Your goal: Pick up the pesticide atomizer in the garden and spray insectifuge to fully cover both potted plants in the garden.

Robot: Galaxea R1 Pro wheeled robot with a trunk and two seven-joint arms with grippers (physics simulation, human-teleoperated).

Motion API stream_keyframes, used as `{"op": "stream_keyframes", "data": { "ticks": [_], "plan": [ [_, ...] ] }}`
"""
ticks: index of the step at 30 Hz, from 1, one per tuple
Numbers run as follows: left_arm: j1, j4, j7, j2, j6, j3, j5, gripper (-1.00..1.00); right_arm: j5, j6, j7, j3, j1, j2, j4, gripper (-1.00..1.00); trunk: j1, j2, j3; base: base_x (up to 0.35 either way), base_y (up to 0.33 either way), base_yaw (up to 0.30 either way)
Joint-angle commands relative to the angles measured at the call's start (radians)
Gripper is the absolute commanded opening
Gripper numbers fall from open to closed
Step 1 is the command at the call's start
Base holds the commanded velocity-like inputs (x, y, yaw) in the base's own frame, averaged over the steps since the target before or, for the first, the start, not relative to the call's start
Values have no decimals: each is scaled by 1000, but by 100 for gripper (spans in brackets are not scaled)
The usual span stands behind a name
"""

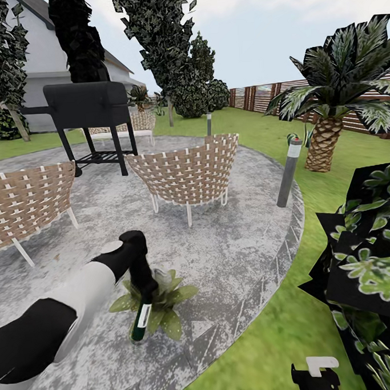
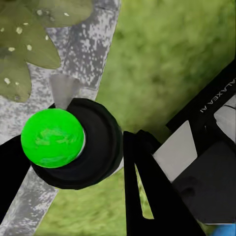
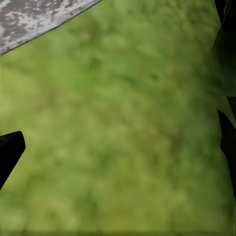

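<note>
Slim dark green spray bottle with white label and bright green cap [image 1: 141,321] clamped in left gripper [image 1: 144,297], hanging tilted, right in front of small spiky green rosette plant [image 1: 166,296] on round grey paved patio [image 1: 233,261]. From left wrist: green cap [image 2: 52,137] in dark collar, pinched between black fingers [image 2: 147,191], leaf and patio edge behind. Right gripper [image 1: 315,377] low over green lawn [image 1: 266,351], fingertips [image 3: 9,152] spread wide, holding nothing. Two woven wicker chairs [image 1: 188,175], black grill [image 1: 90,106], grey bollard light [image 1: 289,173], palm [image 1: 333,96] and brown slat fence [image 1: 258,97] further out.
</note>
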Motion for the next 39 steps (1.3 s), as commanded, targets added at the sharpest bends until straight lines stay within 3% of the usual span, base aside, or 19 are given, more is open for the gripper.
{"op": "stream_keyframes", "data": {
  "ticks": [1,13,15,17,20,22,24,32,39],
  "plan": [
    [-8,0,-10,-1,4,-1,-10,-100,11,-3,-5,-7,-1,0,2,100,0,0,-1,18,0,0],
    [-20,12,-10,-12,-9,-5,-55,-100,12,-3,-3,-7,0,0,2,100,0,0,-1,280,104,0],
    [-17,13,-10,-12,-10,-20,-56,-100,12,-3,-3,-7,0,0,1,100,0,0,-1,315,120,0],
    [-13,13,-10,-12,-10,-69,-55,-100,12,-3,-3,-7,0,0,1,100,0,0,-1,301,119,0],
    [-10,8,-10,-20,-34,-180,-56,-100,12,-3,-3,-7,0,0,1,100,0,0,-1,242,98,0],
    [-11,3,-10,-29,-56,-225,-56,-100,12,-3,-3,-7,0,0,1,100,0,0,-1,105,34,0],
    [-11,1,-10,-35,-64,-242,-56,-100,12,-3,-3,-7,0,0,2,100,0,0,-1,34,11,0],
    [-13,-2,-10,-61,-67,-250,-56,-100,12,-3,-3,-7,0,0,1,100,0,0,-1,3,1,-3],
    [-5,0,-10,-78,-69,-252,-58,-100,12,-3,-3,-7,0,0,1,100,0,0,-1,0,0,-239]
  ]
}}
